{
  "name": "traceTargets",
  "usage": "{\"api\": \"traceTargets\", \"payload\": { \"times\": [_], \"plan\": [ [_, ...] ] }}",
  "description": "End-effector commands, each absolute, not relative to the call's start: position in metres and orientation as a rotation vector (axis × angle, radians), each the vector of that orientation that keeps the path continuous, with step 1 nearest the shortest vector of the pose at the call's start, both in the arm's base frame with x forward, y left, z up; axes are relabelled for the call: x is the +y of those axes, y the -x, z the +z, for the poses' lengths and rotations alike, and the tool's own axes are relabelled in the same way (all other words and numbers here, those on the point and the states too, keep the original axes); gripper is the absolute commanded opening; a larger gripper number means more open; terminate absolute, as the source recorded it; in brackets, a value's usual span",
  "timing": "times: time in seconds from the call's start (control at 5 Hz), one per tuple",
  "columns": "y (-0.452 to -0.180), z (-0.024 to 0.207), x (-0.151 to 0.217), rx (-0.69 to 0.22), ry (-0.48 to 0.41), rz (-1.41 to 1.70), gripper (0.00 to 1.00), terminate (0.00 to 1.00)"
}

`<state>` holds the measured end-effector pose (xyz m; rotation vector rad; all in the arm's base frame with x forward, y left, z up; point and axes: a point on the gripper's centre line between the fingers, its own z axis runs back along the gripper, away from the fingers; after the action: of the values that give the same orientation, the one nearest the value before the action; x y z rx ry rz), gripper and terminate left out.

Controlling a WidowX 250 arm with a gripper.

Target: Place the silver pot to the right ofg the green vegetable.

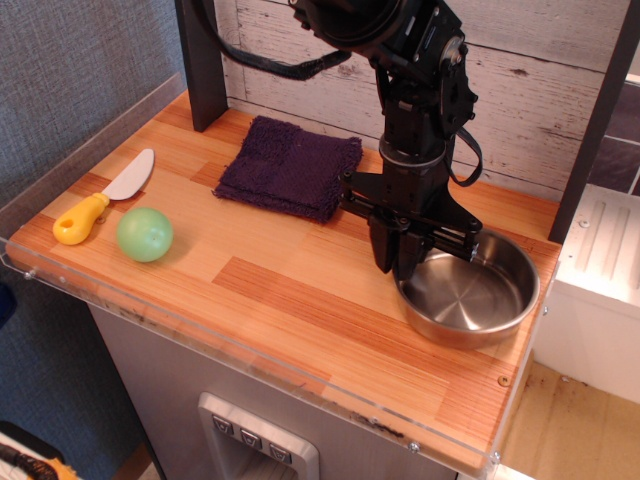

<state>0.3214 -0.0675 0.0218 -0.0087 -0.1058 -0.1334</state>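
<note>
One silver pot (470,297), one green vegetable (144,234), one toy knife (103,198), one purple cloth (291,166) and one black gripper (403,259) sit on or over the wooden counter (290,290).

The silver pot is a shallow round pan of shiny stainless steel, its inside bright with reflections and faint concentric rings on the floor. It is the largest loose item here and rests at the right end of the counter, well back from the front right corner. Its handle is hidden behind the arm.

The green vegetable is a small, smooth, light-green ball at the far left of the counter, just beside the knife's yellow handle and well apart from the pot. The knife has a pale blade pointing towards the back wall. The cloth lies folded at the back, between the ball and the pot.

The gripper points straight down at the pot's left rim. Its two fingers (384,245) stand close together, drawn nearly shut about the rim; whether they actually pinch the metal I cannot tell.

No brand, label or writing can be read anywhere
</note>
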Motion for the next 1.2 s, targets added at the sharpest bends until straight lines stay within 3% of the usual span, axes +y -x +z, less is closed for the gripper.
{"api": "traceTargets", "payload": {
  "times": [0.0, 0.4, 0.6, 1.0],
  "plan": [
    [-0.321, 0.044, -0.075, -0.156, 0.049, -0.118, 0.00, 0.00],
    [-0.293, 0.096, -0.070, -0.305, 0.137, -0.075, 0.00, 0.00],
    [-0.271, 0.098, -0.047, -0.307, 0.126, -0.027, 0.00, 0.00],
    [-0.243, 0.070, 0.011, -0.249, 0.067, 0.105, 0.00, 0.00]
  ]
}}
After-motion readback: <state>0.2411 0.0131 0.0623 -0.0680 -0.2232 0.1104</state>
